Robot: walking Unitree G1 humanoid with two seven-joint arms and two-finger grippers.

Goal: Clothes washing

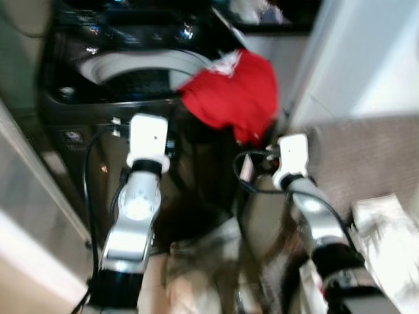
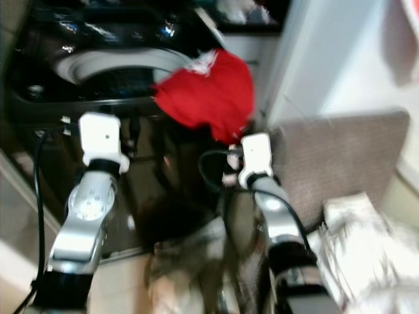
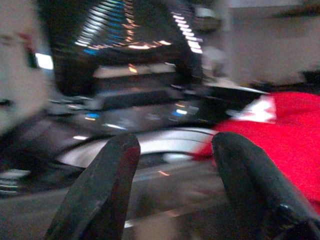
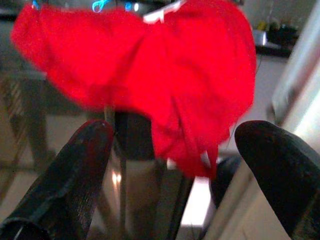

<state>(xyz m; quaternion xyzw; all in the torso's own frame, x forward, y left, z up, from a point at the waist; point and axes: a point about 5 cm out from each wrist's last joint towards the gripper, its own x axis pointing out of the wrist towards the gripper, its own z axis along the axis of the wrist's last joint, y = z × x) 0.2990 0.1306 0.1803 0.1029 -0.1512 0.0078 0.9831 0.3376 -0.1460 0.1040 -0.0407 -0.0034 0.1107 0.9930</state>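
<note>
1. Red garment (image 1: 232,95): draped over the washer (image 1: 98,118) rim's right corner, half out; likely awaiting a push into the drum.
2. Left gripper (image 3: 172,195): fingers spread, empty, facing the rim.
3. Right gripper (image 4: 175,175): fingers wide apart, empty, just below the garment.

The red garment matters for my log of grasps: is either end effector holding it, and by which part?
Neither. The crumpled red cloth garment hangs over the dark washing machine's rim; both end effectors, left and right, are open and empty.

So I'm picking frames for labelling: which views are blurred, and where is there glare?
Both eye views are motion-smeared; the red garment still reads. Left wrist view streaks lights across the washer. Right wrist view is sharpest, with glare below the garment.
</note>
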